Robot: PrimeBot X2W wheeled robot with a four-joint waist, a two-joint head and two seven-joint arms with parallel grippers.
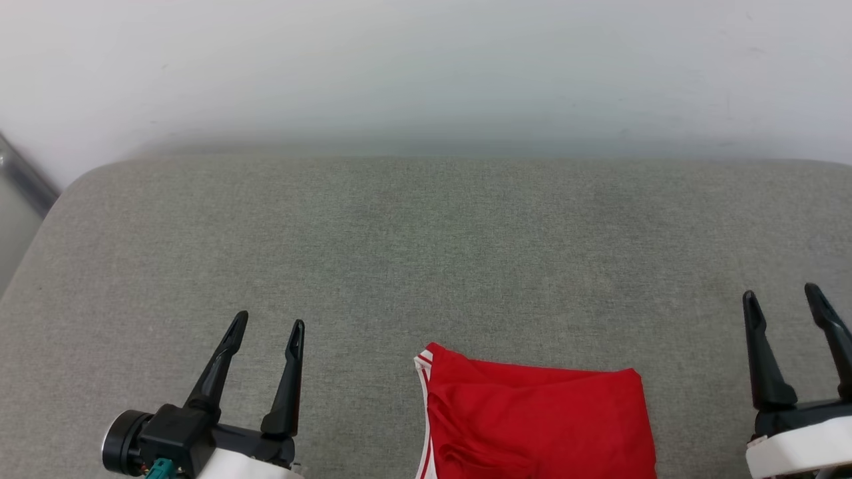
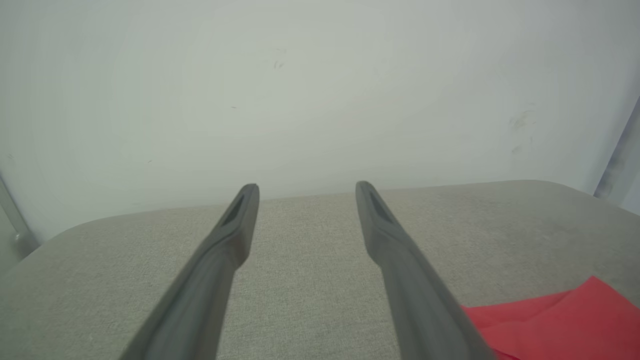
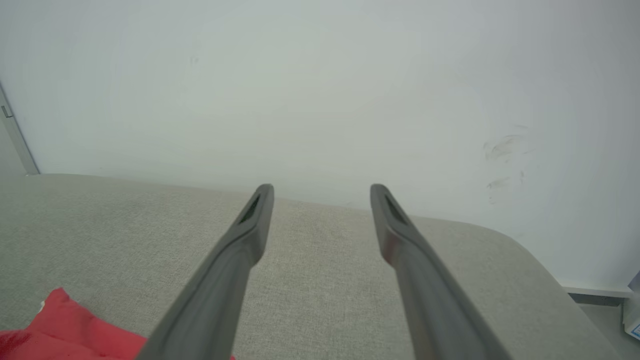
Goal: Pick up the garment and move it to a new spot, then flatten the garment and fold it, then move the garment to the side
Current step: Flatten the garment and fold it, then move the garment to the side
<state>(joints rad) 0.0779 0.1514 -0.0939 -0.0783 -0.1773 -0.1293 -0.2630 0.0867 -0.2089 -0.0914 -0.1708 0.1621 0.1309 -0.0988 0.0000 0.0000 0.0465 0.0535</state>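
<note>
Head view, bottom edge first: the garment (image 1: 539,419), red and folded into a rough rectangle, sits bottom centre, cut off by the lower frame edge. White-and-red striped trim runs down its left edge, with a small white corner at the top left. No lettering visible on this side. It lies on the grey fabric cushion (image 1: 426,253).

Left gripper (image 1: 270,320) is at lower left, fingers pointing up the frame and spread apart, nothing between them. It is well apart from the garment and left of it. Right gripper (image 1: 780,293) is at lower right, fingers also spread and empty, right of the garment and not touching it. The garment lies between the two.

Left wrist view: both fingers are splayed over bare cushion, with the red cloth at lower right, partly behind the right-hand finger. Right wrist view: fingers are splayed wide and the red cloth is at the lower left corner, beside the left-hand finger.

Further up, the cushion fills mid frame, with its rounded corner at upper left. Beyond it is a pale wall (image 1: 426,66). A grey metal strip (image 1: 20,173) shows at the far left edge. There are scuff marks (image 3: 505,145) on the wall at right in the right wrist view.
</note>
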